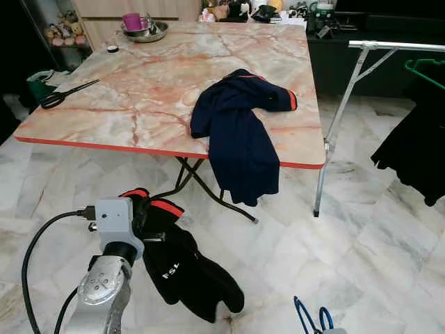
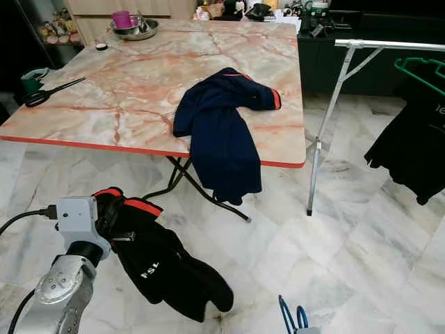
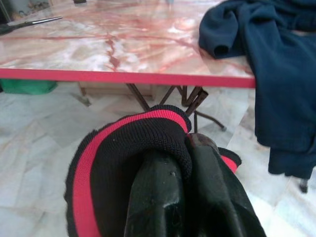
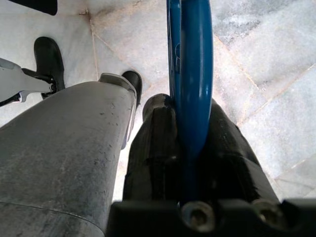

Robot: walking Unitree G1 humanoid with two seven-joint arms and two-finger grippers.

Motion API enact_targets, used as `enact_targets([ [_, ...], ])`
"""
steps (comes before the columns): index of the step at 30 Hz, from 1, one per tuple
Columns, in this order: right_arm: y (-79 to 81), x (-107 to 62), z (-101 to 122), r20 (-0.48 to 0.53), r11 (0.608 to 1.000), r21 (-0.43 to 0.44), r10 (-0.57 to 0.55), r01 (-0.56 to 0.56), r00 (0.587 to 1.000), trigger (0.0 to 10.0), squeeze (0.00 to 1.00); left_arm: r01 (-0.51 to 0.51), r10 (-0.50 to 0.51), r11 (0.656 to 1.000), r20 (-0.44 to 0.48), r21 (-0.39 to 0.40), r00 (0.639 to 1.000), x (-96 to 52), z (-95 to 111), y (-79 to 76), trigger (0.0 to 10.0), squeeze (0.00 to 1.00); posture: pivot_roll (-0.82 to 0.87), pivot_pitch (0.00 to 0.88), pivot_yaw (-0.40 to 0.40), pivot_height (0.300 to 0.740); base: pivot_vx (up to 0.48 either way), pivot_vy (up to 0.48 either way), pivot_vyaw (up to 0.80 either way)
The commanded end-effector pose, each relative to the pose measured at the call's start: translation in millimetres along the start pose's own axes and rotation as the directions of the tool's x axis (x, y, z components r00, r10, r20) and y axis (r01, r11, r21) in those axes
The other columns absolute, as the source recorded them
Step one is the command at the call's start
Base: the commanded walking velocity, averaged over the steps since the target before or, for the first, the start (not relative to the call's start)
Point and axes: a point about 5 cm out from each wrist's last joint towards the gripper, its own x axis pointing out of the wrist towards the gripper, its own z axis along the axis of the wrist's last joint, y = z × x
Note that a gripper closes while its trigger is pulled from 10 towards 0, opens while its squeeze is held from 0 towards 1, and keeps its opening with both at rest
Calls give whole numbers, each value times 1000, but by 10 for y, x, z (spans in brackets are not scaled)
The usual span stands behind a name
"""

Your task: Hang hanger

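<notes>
Hanging from the left gripper point(image 3: 182, 163), whose two black fingers point(image 3: 158, 197) are pinched on its ribbed red-trimmed collar, one black knit garment point(image 1: 184, 268) droops toward the marble-tile floor point(image 1: 389, 236). At five o'clock the right gripper point(image 4: 190, 148) is clamped around one glossy blue hanger point(image 4: 190, 69), a smooth rounded bar. At twelve o'clock stands one folding table point(image 1: 139, 90) with a veined marble-look top and red edge, carrying one crumpled navy shirt point(image 1: 240, 132), one pair of scissors point(image 1: 66, 94) and one metal bowl point(image 1: 146, 31). At two o'clock stands one metal drying rack point(image 1: 348, 90)
</notes>
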Motion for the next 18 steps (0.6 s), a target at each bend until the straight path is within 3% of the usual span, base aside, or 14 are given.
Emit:
enact_targets([
  [1,9,-14,-90,-25,1000,6,3,-2,1000,10000,0,16,-16,1000,76,5,997,8,182,3,10000,0,36,184,28,740,0,0,0],
  [6,77,-2,-72,-22,1000,4,11,-11,1000,10000,0,69,-82,995,205,73,975,166,608,-15,10000,0,33,154,38,740,0,0,0],
  [8,88,-1,-71,-21,1000,5,12,-12,1000,10000,0,68,-85,994,221,86,972,194,669,26,10000,0,31,149,40,740,0,0,0],
  [15,112,-1,-84,-23,1000,8,12,-12,1000,10000,0,102,-126,984,163,147,979,136,607,218,10000,0,30,123,51,740,0,0,0],
  [18,112,-3,-94,-25,1000,8,12,-12,1000,10000,0,104,-126,983,147,150,981,112,598,261,10000,0,34,116,53,740,299,0,0],
])
